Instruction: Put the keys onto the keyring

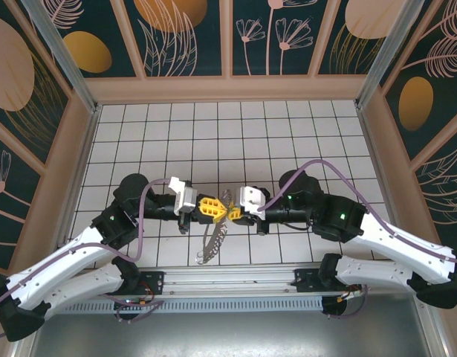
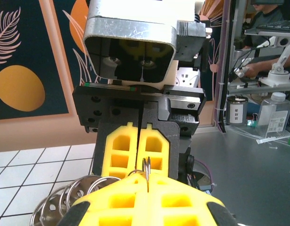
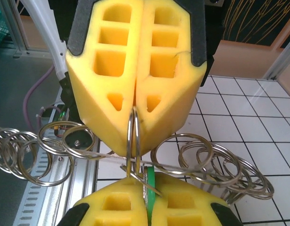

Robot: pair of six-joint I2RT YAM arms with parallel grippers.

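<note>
My two grippers meet tip to tip over the tiled floor near the front rail. The left gripper is shut on a silvery split ring that belongs to the keyring. The keyring is a thin loop strung with several silvery rings and hangs down below the grippers. My right gripper is shut on the keys, a small green piece with a silvery edge. That piece stands edge-on right against the foot of the held split ring.
White tiled floor stretches away behind the grippers. An aluminium rail runs along the near edge between the arm bases. Patterned walls close in the back and both sides.
</note>
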